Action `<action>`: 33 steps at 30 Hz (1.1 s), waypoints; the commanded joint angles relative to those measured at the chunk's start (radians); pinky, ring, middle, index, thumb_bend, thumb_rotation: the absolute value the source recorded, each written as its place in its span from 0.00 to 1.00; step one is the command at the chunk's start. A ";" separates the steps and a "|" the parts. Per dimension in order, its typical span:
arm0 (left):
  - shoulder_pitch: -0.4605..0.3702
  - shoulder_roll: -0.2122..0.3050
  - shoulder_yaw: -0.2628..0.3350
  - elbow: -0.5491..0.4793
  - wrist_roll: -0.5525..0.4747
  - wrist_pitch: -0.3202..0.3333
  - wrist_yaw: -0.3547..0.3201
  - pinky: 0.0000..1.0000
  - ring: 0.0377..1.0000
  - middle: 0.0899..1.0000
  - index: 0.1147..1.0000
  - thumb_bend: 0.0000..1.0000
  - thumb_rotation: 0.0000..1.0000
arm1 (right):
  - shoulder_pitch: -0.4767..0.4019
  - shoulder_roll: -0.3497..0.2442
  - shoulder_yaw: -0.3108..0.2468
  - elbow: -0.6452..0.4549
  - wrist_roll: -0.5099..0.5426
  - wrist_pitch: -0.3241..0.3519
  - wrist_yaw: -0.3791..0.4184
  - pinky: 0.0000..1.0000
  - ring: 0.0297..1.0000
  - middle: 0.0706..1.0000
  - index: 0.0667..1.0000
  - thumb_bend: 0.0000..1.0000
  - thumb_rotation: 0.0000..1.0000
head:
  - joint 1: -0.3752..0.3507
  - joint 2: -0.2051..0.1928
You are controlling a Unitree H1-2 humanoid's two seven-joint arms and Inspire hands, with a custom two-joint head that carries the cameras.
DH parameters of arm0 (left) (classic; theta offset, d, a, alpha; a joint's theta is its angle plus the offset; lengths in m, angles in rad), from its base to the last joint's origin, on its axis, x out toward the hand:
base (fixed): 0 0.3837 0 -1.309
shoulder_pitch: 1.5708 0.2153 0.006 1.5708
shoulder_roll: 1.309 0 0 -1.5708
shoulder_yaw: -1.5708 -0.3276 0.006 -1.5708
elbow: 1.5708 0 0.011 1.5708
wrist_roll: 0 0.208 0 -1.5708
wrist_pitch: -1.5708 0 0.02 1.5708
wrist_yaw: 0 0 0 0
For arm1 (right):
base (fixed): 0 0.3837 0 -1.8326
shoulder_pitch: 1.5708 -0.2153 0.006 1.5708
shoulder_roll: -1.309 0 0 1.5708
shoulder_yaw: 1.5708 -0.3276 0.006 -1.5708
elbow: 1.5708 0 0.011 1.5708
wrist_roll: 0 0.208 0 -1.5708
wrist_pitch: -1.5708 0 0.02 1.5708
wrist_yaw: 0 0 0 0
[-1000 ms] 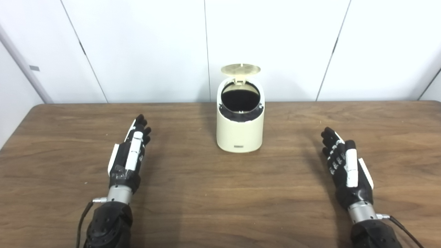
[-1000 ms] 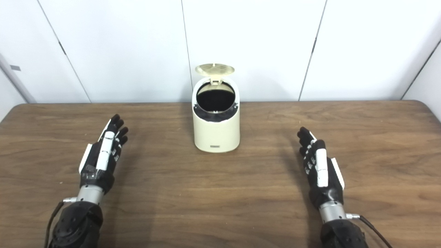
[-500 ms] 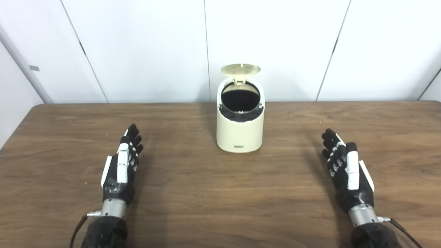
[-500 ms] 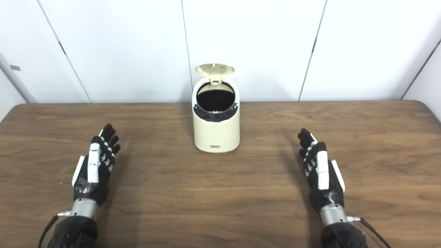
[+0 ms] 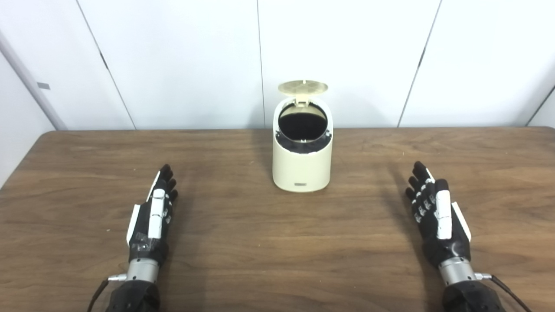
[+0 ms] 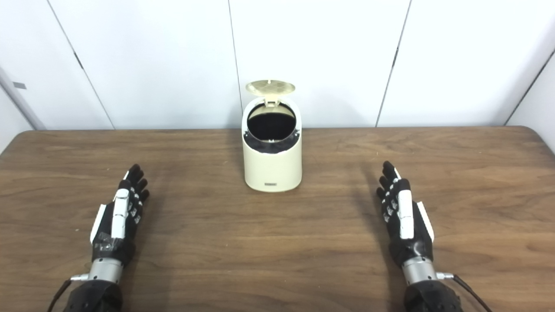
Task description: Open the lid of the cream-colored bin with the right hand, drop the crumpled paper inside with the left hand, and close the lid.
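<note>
Standing at the far middle of the table: 1 cream bin, upright, lid hinged up and back, mouth dark and open toward the camera.

Left hand: low over the table near its left side, well apart from the bin, fingers extended and slack, grasping nothing.

Right hand: low over the table at the right, well apart from the bin, fingers extended and released, grasping nothing.

Paper: none in view on the table or in either hand. Probably already in the bin, though the pictures cannot confirm it.

Step in hand, as judged: lid open, no paper left outside, so closing appears to be the 1 step remaining.

Next move calls for: a hand, most likely the right, lifting and reaching up and over the bin to the raised lid, then pressing it forward and down until it seats on the rim, lightly enough that the bin does not slide or tip.

Hidden or unclear: bin interior is black, contents unreadable; hinge detail too small to make out; small label low on the bin front illegible; both forearms cut off by the bottom edge; palm undersides not visible.
</note>
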 commanded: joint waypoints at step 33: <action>-0.004 0.002 -0.021 0.054 0.045 -0.059 0.008 1.00 1.00 1.00 1.00 0.37 0.92 | -0.272 -0.104 0.091 0.029 -0.347 -0.046 -0.053 0.98 0.98 0.96 0.92 0.62 1.00 | -0.033 -0.108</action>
